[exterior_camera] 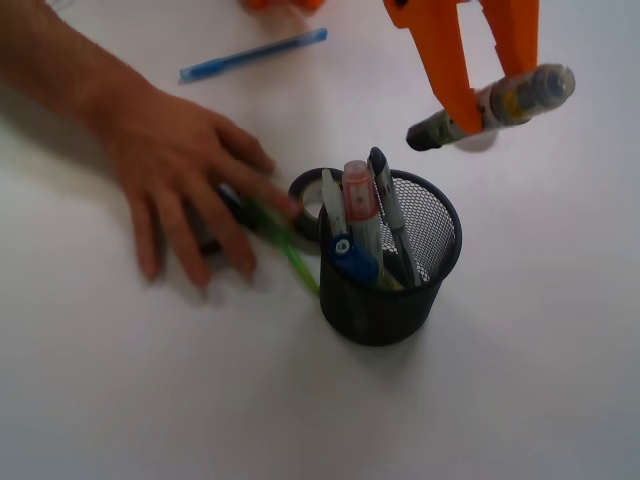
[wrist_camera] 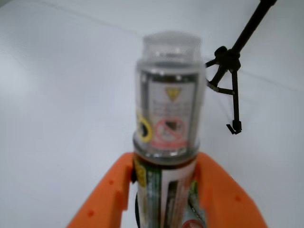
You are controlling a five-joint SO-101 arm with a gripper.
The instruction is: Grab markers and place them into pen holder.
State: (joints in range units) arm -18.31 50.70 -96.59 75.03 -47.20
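- Counter: plain white, matte, fills the whole front view; no edge seen.
- Light: soft and even, from above; faint blurred shadows lie on the white at about 5 o'clock of the standing things.
- Wrist view: same white surface, a thin pale seam crossing from 10 o'clock toward 3 o'clock.
- Black tripod, thin-legged, at 2 o'clock in the wrist view, pole running off the top corner.
- No walls, floor or windows in sight.

This looks like an office or lab desk set up for robot trials. A plain white tabletop carries stationery: a mesh holder full of pens below the orange claw, a blue pen far to its side. A black tripod stands beyond the claw.
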